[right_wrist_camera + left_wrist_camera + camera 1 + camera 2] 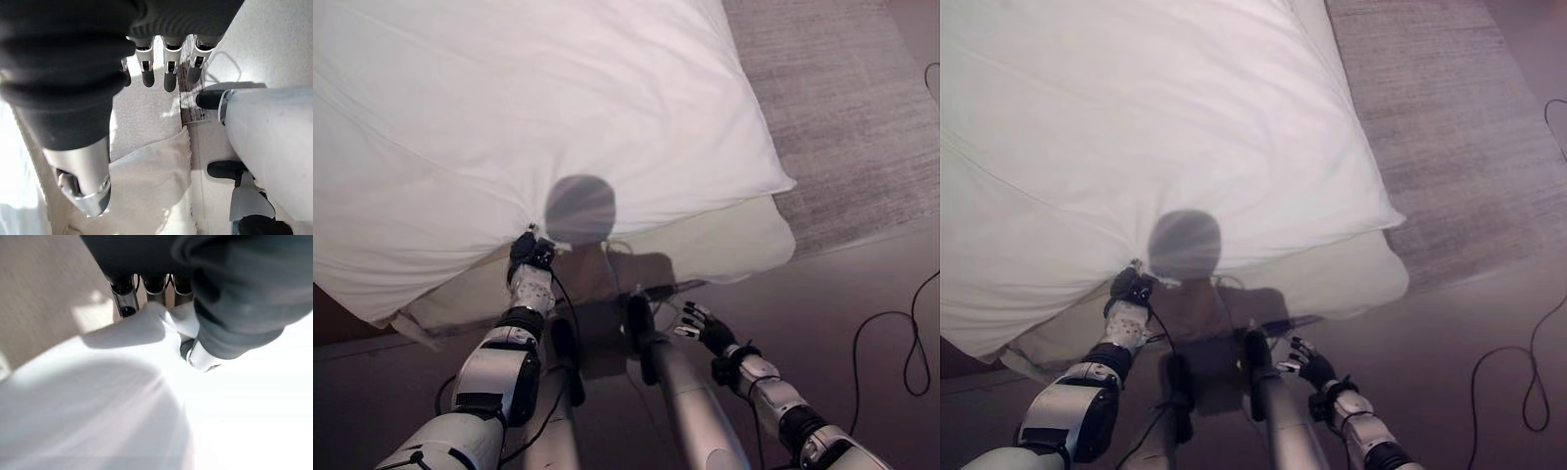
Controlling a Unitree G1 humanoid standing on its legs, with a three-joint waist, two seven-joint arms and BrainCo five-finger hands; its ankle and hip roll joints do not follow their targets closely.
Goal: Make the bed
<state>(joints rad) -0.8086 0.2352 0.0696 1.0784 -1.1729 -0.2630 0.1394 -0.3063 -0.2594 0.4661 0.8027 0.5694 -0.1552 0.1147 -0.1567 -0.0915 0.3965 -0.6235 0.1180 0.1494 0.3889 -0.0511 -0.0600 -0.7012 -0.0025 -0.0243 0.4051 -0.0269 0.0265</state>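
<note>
The duvet (538, 108) lies on the mattress (724, 250), rug (842, 108) right.

One white duvet (529, 108), one mattress (724, 245), one grey rug (842, 108), and two hands.

Before me, from nine to one o'clock, stands the bed (744, 240), its cream mattress edge showing at one. A white duvet (538, 108) lies spread directly over it. The bed stands on grey carpet (842, 108).
</note>
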